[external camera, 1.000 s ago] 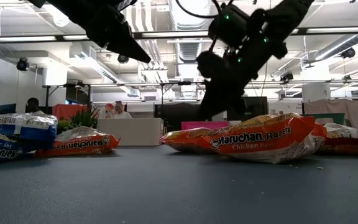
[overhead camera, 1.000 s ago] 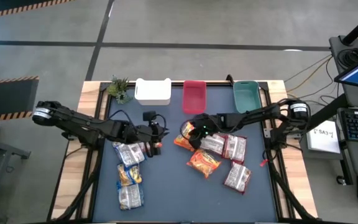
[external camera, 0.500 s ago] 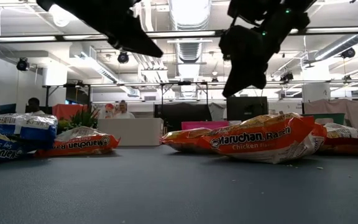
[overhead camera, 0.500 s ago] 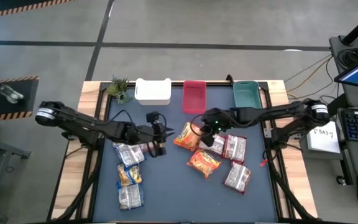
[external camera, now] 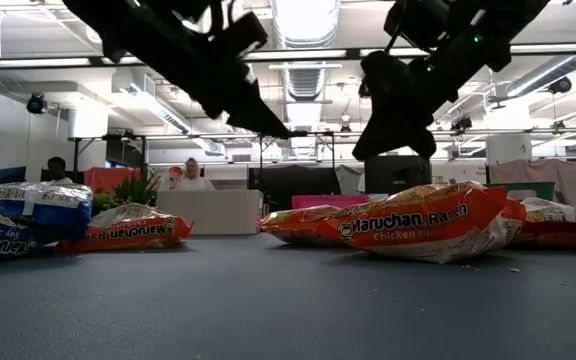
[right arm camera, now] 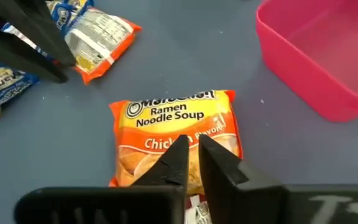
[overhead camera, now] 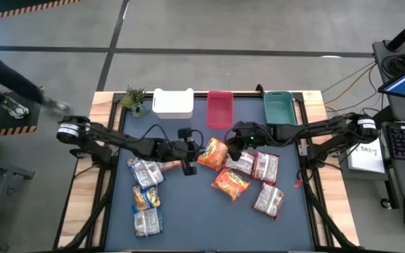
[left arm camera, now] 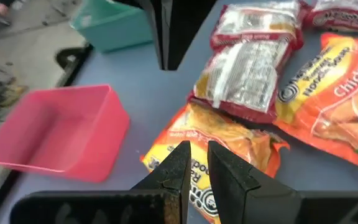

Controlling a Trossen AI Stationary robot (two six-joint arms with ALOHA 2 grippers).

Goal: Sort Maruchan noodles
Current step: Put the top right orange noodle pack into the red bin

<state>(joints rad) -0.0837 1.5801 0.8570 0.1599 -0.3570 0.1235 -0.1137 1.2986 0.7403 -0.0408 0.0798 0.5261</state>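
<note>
From above, the left hand (overhead camera: 190, 149) and right hand (overhead camera: 236, 140) flank an orange noodle packet (overhead camera: 214, 154) lying on the bench (overhead camera: 188, 211) near the pink bin (overhead camera: 220, 109). Both wrist views show each hand's fingers nearly closed, holding nothing. Since a second ago, the left hand has moved toward the packet and the right has drawn off it.
</note>
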